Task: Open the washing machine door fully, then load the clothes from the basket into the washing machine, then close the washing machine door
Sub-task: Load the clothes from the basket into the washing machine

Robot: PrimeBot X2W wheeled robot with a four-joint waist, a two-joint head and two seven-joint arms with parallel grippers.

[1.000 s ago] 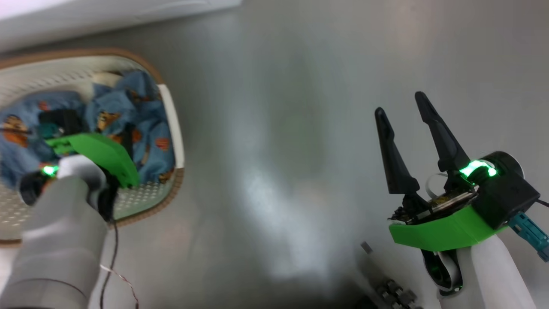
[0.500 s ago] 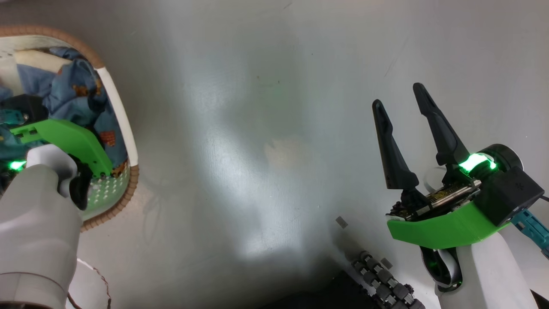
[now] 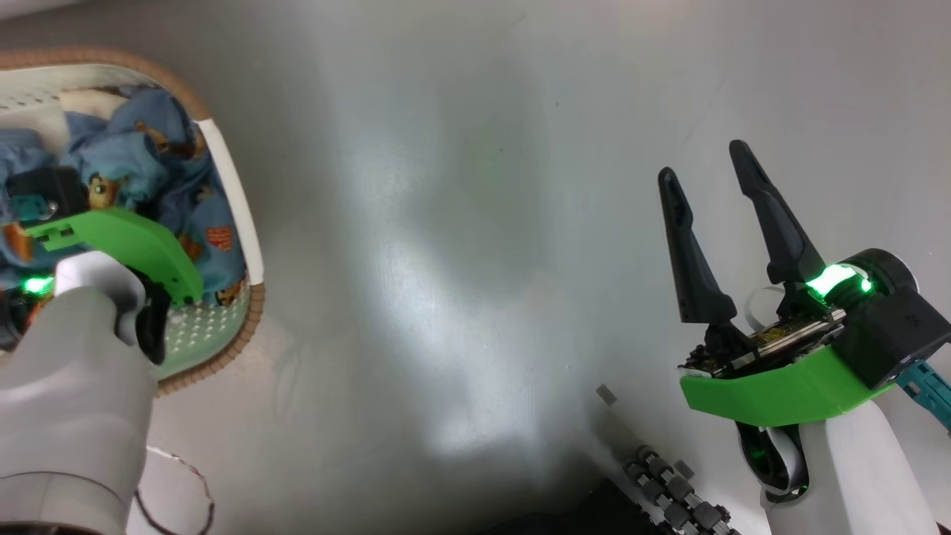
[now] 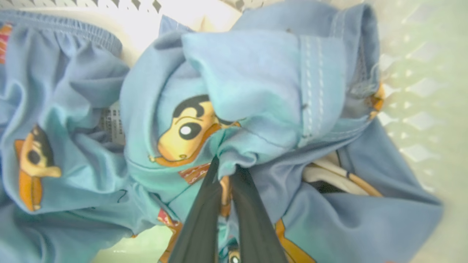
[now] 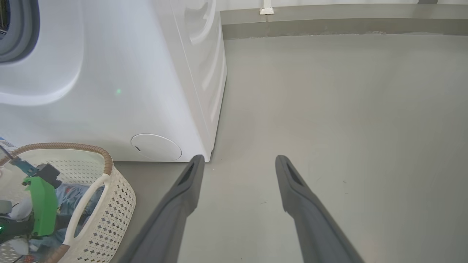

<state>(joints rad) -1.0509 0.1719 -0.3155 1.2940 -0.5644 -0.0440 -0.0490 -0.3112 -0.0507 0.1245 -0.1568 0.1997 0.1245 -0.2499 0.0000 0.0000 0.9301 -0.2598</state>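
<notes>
The basket (image 5: 119, 210) and the washing machine (image 5: 109, 80) were set on a glossy grey floor (image 3: 475, 223). They were placed close together.

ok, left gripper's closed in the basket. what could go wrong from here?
1. The left gripper pinches only a small fold of the clothes near its tips, so the fabric may slip out on the lift.
2. The clothes lie bunched together, so lifting could drag the lot along and tip the basket.
</notes>
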